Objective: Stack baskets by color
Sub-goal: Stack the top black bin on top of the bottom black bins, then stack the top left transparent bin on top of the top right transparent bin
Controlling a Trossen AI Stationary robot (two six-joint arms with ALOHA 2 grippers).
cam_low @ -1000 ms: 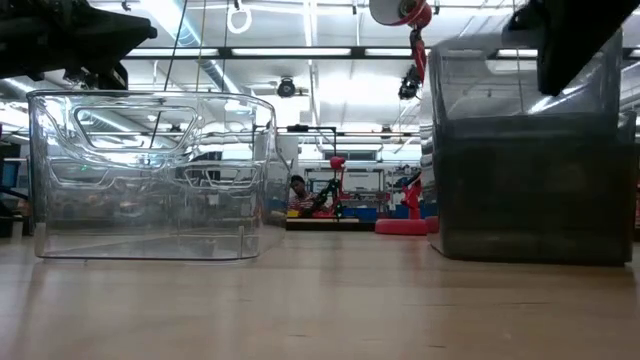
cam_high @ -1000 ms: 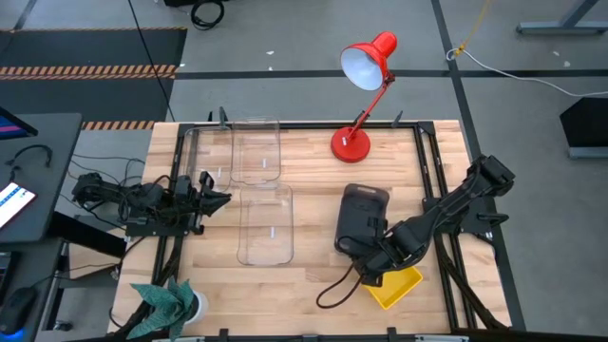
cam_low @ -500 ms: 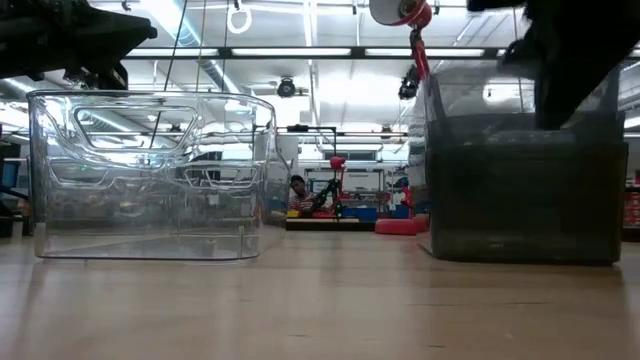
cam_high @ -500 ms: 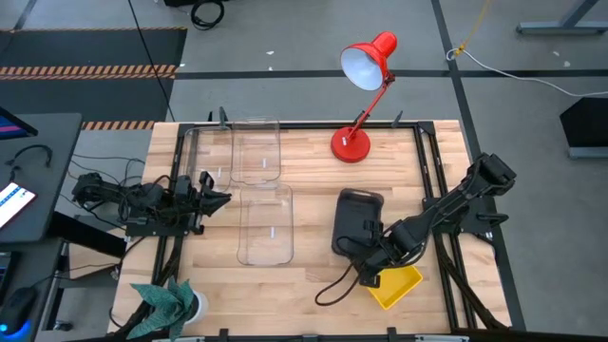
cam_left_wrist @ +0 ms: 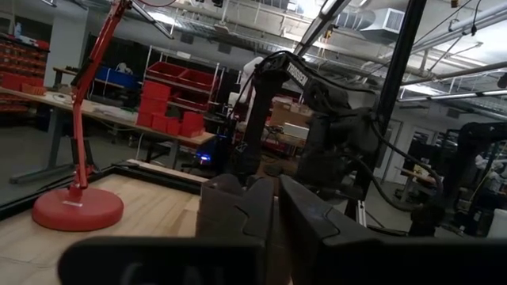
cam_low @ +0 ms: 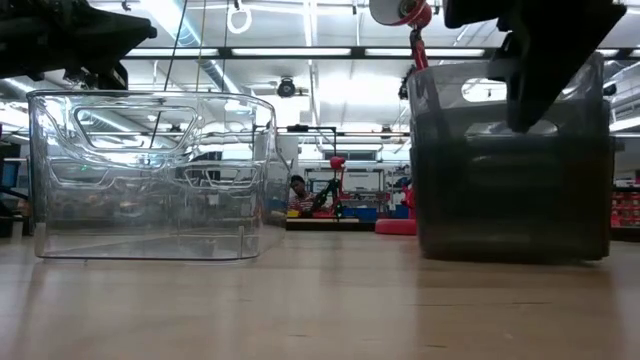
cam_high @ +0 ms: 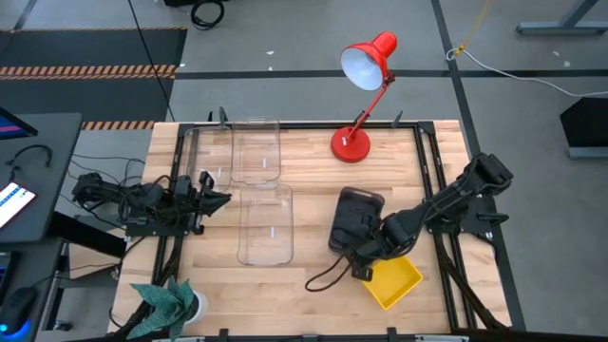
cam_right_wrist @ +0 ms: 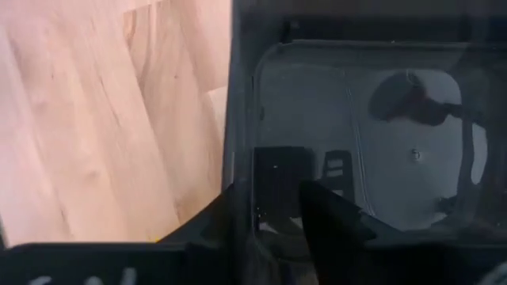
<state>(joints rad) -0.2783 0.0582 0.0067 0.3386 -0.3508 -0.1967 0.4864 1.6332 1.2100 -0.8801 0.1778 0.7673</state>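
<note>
Movement since a second ago is confined to the lower right of the high view: the dark grey basket [cam_high: 352, 220] has slid a little toward the left of the frame, the right gripper [cam_high: 366, 256] has gone with it, and the yellow basket [cam_high: 393, 283], earlier half covered by the arm, now shows almost whole. In the low view the grey basket [cam_low: 512, 175] likewise sits further left than before. The right gripper's fingers, shut tight a moment ago, now stand partly apart; in the right wrist view one dark finger [cam_right_wrist: 329, 222] lies against the near rim of the grey basket [cam_right_wrist: 356, 127], but whether the wall is clamped cannot be told. That basket rests on the wooden table [cam_high: 313, 161] right of centre, reaching away from the gripper toward the red desk lamp [cam_high: 364, 71] at upper centre. The yellow basket sits just below and right of the gripper, close to the arm. Two clear baskets [cam_high: 264, 223] stay end to end left of centre, unchanged. The left gripper [cam_high: 217, 198] waits at the left edge beside them, fingers almost together, holding nothing.
</note>
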